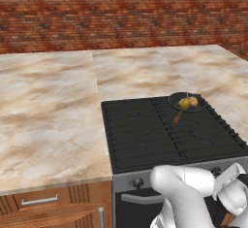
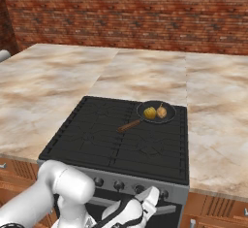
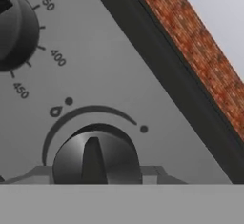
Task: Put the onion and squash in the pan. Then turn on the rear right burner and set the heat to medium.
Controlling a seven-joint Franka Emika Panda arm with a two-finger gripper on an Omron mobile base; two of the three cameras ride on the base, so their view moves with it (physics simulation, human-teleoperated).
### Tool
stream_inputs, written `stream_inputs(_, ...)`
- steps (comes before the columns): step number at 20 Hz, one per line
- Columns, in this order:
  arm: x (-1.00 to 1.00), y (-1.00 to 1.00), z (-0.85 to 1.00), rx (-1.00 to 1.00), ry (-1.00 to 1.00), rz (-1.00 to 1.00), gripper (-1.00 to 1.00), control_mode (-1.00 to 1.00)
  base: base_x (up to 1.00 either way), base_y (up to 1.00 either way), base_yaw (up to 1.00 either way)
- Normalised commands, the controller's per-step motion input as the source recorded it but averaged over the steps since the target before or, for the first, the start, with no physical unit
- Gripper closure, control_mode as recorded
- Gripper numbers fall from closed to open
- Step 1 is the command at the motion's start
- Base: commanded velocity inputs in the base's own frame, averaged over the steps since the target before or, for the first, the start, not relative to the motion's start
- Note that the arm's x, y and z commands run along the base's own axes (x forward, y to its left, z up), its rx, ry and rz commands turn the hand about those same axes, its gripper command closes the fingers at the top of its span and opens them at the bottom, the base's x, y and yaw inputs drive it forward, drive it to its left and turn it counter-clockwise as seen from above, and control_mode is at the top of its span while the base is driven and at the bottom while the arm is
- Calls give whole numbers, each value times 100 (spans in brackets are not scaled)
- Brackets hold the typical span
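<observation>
Burner knob (image 3: 95,156) sat close before the hand; fingers' state could not be told. Onion (image 2: 162,111) and squash (image 2: 150,112) lay in the pan (image 2: 156,111) on the rear right burner. Knob-turning step was in hand; next, grip and rotate to medium.

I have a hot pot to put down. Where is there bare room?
The counter left of the cooktop is bare, as is the counter behind it. The pan with onion and squash crowds the rear right burner.
</observation>
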Motion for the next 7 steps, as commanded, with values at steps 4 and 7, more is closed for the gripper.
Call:
stream_inputs(4,-10,-15,0,-37,0,0,100,-100,0,0,0)
stream_inputs(7,-12,-17,0,-37,0,0,100,-100,0,0,0)
